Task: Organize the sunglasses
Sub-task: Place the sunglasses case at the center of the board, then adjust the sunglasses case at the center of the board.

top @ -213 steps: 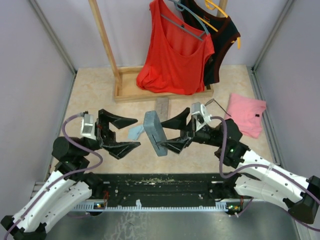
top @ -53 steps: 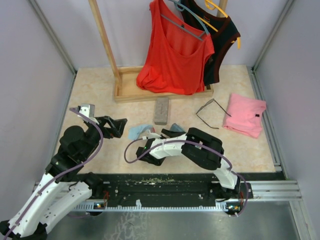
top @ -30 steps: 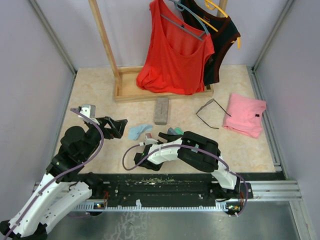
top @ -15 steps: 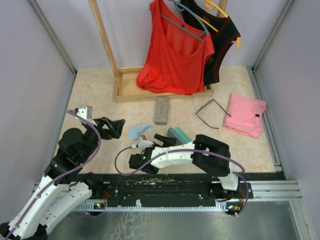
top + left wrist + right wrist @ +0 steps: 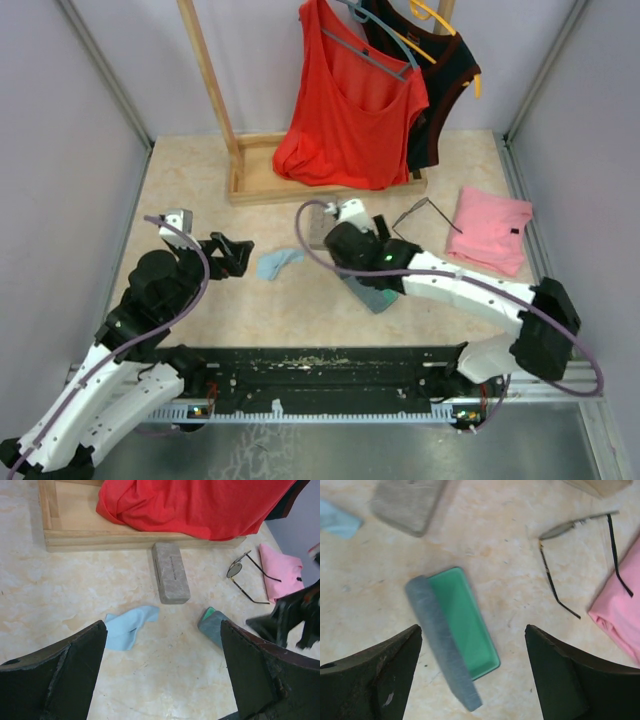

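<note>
One pair of sunglasses (image 5: 420,225) lies on the tabletop (image 5: 200,200) to the right of the closed grey case (image 5: 320,228), arms unfolded, with the tip of one arm resting on the pink garment. A folded pink garment (image 5: 492,228) lies farther right of that case, just beyond the sunglasses.

An open case (image 5: 370,292) with a green lining lies nearer the robot than the closed case and a little to its right. A light blue cloth (image 5: 278,262) lies crumpled near and to the left of the closed case. A wooden stand base (image 5: 260,180) with a red top (image 5: 350,110) hanging over it sits behind the case.

The right hand (image 5: 472,630) hovers beside the closed case, over the open one, fingers wide apart and holding nothing. The left hand (image 5: 163,625) hangs well left of the closed case, fingers spread fully and likewise holding nothing.
</note>
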You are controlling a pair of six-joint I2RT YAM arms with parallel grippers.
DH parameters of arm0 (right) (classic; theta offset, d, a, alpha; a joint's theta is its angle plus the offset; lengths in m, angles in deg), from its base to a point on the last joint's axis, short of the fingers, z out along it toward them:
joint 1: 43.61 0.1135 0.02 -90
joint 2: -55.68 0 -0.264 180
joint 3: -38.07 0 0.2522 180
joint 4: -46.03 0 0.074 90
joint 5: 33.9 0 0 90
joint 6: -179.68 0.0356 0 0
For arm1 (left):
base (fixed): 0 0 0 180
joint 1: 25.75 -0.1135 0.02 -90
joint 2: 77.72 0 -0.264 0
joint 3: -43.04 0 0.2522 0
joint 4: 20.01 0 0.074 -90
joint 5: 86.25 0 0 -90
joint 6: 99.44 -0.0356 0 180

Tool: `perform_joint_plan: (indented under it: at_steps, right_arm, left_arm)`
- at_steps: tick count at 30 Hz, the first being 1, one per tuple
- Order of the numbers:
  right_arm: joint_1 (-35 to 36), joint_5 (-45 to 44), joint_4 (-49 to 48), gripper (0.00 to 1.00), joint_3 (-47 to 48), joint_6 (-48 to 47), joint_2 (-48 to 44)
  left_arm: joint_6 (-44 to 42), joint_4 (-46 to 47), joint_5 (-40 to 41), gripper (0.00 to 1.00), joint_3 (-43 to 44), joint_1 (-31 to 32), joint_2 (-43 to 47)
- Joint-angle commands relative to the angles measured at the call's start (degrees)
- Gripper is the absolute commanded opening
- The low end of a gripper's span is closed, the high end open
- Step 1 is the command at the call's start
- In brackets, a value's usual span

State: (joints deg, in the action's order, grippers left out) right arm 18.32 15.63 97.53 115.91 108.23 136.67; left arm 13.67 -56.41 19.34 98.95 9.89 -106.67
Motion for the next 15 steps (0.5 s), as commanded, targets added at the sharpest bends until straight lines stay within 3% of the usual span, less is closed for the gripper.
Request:
perform_joint_plan:
  at_steps: [1,7,10,15]
  right_arm:
    - [-11.68,12.39,-5.18,0.82,-5.6,3.27,-8.73]
    - [-28.33,24.93,-10.09,0.75,-13.68,7.66,-9.89]
    - [-31.18,26.57,-11.97,0.72,-15.17,9.45,-6.5]
    - [-31.52,20.14,-8.77,0.7,-12.93,11.74,2.09]
  left_arm:
    - [0.75,-0.74,-2.87,0.99,-0.88,0.22,-2.32]
    - [2.03,-0.79,-6.18,1.0,-2.5,0.3,-7.64]
    - [3.07,0.28,-8.46,1.0,-3.65,0.31,-9.03]
    - [2.93,0.51,-8.43,1.0,-3.68,0.4,-8.72]
